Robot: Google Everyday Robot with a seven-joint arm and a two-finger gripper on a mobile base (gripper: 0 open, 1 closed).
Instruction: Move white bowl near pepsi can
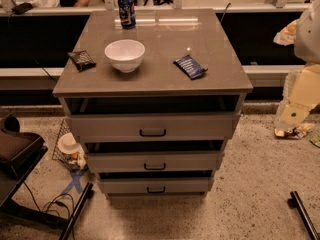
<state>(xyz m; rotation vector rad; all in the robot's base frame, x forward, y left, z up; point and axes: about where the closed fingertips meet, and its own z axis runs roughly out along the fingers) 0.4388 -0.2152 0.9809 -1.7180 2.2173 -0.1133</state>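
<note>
The white bowl (pixel 124 54) stands upright on the grey top of the drawer cabinet (pixel 160 79), left of the middle. The pepsi can (pixel 126 11), blue with a silver top, stands upright at the far edge of the top, straight behind the bowl and a clear gap away from it. My arm (pixel 305 79) hangs at the right edge of the view, off the cabinet. My gripper (pixel 286 34) sits at its lower end, far to the right of the bowl and the can, touching neither.
A flat dark-blue snack packet (pixel 190 66) lies right of the bowl, and a small dark packet (pixel 82 59) lies left of it. The cabinet has three drawers with dark handles. A wire basket (pixel 67 149) with a white cup, cables and a dark stand are on the floor at left.
</note>
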